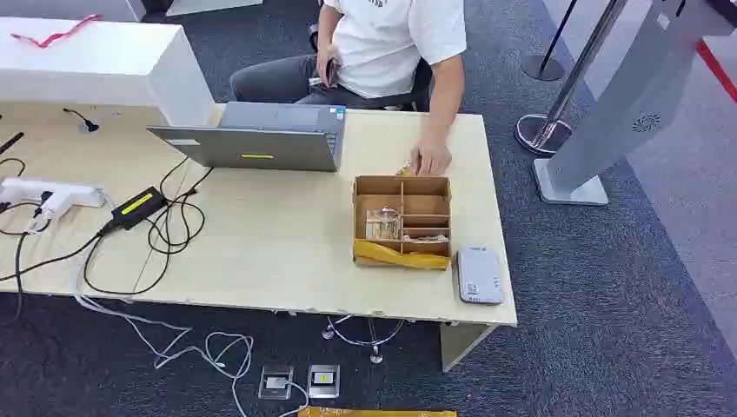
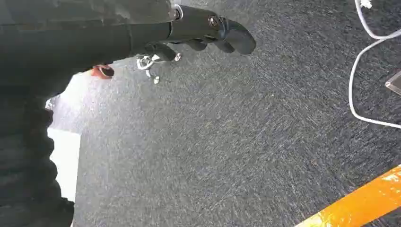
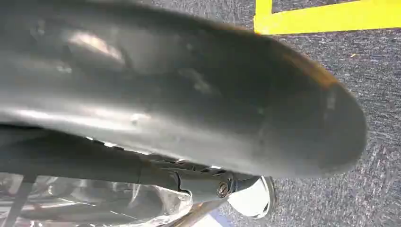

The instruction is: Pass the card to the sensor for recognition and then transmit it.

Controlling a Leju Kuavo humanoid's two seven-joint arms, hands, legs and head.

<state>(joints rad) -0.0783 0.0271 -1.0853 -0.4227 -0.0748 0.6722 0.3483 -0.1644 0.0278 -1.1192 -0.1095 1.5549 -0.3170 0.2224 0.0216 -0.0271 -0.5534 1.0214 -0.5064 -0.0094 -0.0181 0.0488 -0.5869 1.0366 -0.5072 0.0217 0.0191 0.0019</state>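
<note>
The left hand (image 2: 203, 30) hangs over dark grey carpet (image 2: 227, 142), its dark fingers (image 2: 236, 40) lightly curled and holding nothing. The right hand (image 3: 208, 182) is open. On the pale wooden desk (image 1: 261, 252), a grey card sensor (image 1: 480, 274) lies at four o'clock, just beside the brown divided cardboard box (image 1: 401, 222). A person's hand (image 1: 430, 160) rests at the box's twelve o'clock.

A blurred dark grey hand (image 3: 179, 94) is looming close to the camera. Behind it, dark grey carpet (image 3: 378, 85) is showing, with a yellow floor stripe (image 3: 326, 16) lying across it.
</note>
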